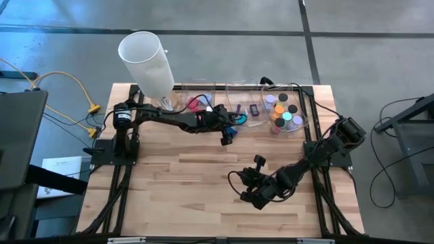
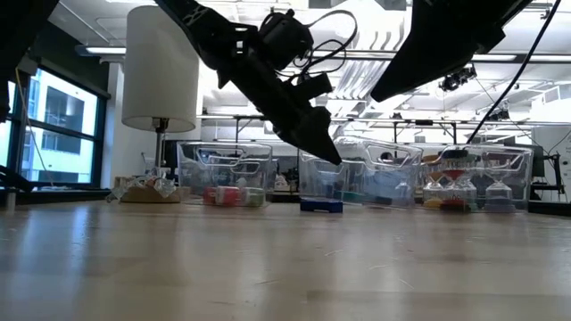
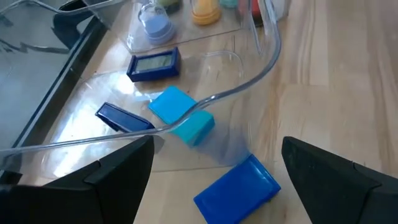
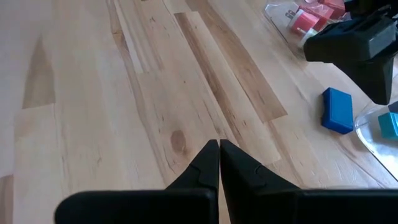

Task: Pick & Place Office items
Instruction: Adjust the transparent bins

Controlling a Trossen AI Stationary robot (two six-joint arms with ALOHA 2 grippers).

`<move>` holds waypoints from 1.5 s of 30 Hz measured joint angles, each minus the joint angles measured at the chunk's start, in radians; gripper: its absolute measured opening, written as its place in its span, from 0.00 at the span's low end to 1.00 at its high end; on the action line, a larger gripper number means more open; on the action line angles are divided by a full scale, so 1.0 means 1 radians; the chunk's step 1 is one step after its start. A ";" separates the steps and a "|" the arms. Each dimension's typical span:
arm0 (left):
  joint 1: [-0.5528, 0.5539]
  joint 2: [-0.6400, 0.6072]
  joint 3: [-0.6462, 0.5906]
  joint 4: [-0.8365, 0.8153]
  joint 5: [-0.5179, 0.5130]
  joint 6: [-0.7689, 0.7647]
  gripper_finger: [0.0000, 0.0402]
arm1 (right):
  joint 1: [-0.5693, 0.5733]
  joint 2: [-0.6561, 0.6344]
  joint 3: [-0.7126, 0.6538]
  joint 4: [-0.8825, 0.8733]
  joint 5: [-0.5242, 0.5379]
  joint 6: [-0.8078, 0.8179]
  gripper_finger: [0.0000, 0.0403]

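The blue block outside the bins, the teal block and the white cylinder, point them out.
blue block [image 3: 236, 188]: left wrist view, top face.
teal block [image 3: 183, 115]: left wrist view, top face, inside the clear bin.
white cylinder [image 1: 146, 62]: high view, side wall.

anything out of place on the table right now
One blue rectangle lies on the bare wood just outside the middle clear bin, while the others sit inside bins. The open left pincer hovers over it.

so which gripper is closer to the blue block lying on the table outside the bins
Left. The left gripper hovers right over the blue block with its jaws open on either side of it. The right gripper is shut, out over the bare table well away from the block.
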 joint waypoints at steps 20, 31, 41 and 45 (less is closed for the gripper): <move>0.050 0.001 0.001 -0.201 0.120 0.151 0.86 | 0.002 0.000 0.000 -0.003 -0.001 0.007 0.01; 0.086 0.037 0.006 -0.153 0.228 0.164 0.86 | 0.002 0.000 0.000 -0.007 -0.001 0.007 0.01; 0.091 0.057 0.005 -0.162 0.233 0.191 0.86 | 0.002 0.000 0.000 -0.016 -0.004 0.004 0.00; 0.087 0.043 0.003 -0.176 0.228 0.189 0.86 | 0.002 0.000 0.000 -0.017 -0.005 0.004 0.00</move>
